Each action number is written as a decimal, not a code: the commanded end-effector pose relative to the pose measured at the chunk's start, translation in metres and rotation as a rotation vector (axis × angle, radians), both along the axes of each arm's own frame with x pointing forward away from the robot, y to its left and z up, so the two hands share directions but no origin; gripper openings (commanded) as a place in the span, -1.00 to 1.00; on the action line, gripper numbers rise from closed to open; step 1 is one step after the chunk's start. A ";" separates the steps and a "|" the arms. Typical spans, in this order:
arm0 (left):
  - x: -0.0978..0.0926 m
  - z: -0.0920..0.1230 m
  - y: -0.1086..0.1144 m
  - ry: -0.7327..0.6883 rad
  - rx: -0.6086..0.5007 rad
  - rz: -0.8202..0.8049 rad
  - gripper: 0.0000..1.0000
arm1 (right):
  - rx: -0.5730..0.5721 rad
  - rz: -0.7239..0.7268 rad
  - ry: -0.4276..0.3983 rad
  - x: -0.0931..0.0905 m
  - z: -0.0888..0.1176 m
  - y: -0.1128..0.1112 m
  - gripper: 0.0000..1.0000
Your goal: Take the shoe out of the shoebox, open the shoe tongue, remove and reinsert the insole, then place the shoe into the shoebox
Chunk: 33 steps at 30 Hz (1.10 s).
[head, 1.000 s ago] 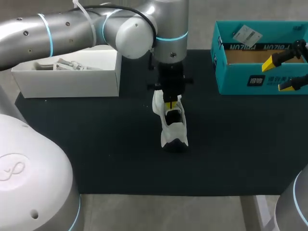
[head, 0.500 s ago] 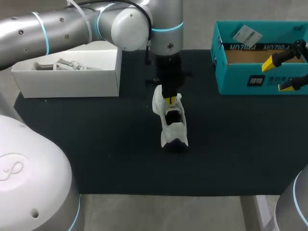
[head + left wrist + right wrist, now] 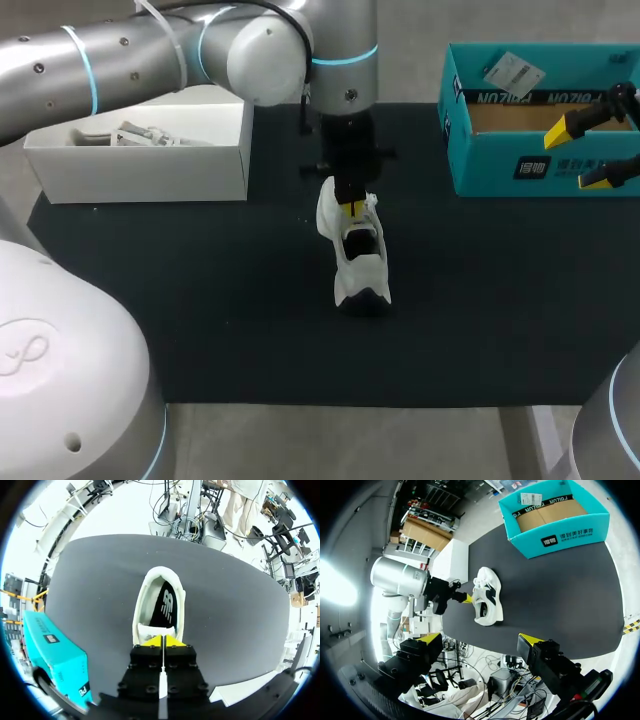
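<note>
A dark mat (image 3: 200, 300) covered the table, with a teal shoebox (image 3: 500, 172) at its far right and a white box (image 3: 150, 172) at far left. The white shoe (image 3: 358, 265) stood at the mat's middle, well apart from both, its long axis running near to far, toe away from me. My left gripper (image 3: 350, 208) had its 2 tips pressed together at the tongue (image 3: 155, 630); whether it pinched the tongue I couldn't tell. My right gripper (image 3: 590, 150) hung spread wide in the air on the near side of the shoebox. Since 1 second earlier, the left arm had eased slightly farther; the shoe stayed put.
</note>
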<state>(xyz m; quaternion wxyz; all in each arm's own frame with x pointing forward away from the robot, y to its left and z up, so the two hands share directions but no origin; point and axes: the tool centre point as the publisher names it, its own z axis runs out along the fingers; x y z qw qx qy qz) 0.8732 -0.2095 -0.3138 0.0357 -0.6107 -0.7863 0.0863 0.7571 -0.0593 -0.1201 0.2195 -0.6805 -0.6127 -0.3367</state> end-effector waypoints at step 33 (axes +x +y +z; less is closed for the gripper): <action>-0.040 0.033 0.012 0.069 -0.004 1.359 -1.00 | -0.003 -0.001 0.002 0.001 0.000 0.001 1.00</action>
